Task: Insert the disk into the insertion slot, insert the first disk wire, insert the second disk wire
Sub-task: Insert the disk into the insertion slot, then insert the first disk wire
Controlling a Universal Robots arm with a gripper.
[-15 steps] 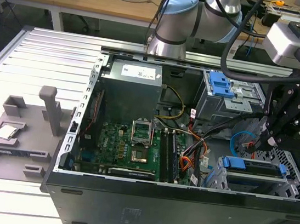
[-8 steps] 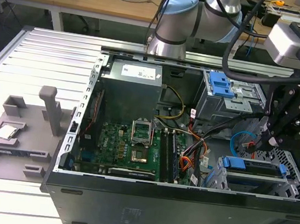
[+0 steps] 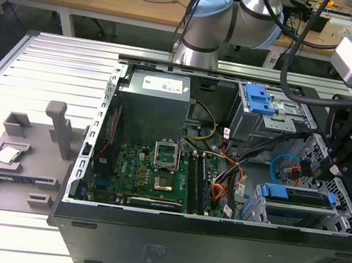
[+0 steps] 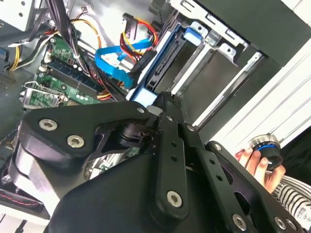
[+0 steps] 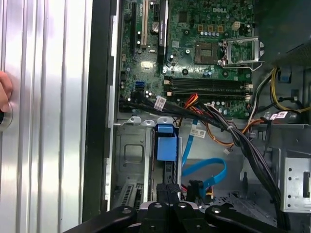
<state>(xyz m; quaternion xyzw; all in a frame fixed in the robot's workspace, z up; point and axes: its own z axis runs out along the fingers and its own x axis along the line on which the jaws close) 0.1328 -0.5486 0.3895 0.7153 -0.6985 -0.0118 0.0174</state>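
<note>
The disk [image 3: 297, 198], grey in its bright blue carrier, lies level in a bay of the silver perforated insertion slot [image 3: 319, 153] at the case's corner on the exterior view's right. My gripper [image 3: 324, 169] hangs just over that cage. In both wrist views its black fingers are pressed together, with the gripper [image 5: 167, 190] at the blue carrier end of the disk [image 5: 165, 145]. The gripper [image 4: 163, 99] touches or nearly touches the carrier's pale blue tab [image 4: 143, 94]. A loose blue flat wire [image 5: 206, 170] loops beside the disk, next to a black plug with red and yellow leads [image 5: 195, 187].
The open tower holds a green motherboard [image 3: 151, 173], a grey power supply [image 3: 154, 99] and a grey bay with a blue latch [image 3: 261, 100]. Wire bundles [image 5: 228, 131] cross above the cage. A person's hand [image 4: 257, 160] holds a round knob beside the case. A grey fixture [image 3: 23, 157] lies on the table.
</note>
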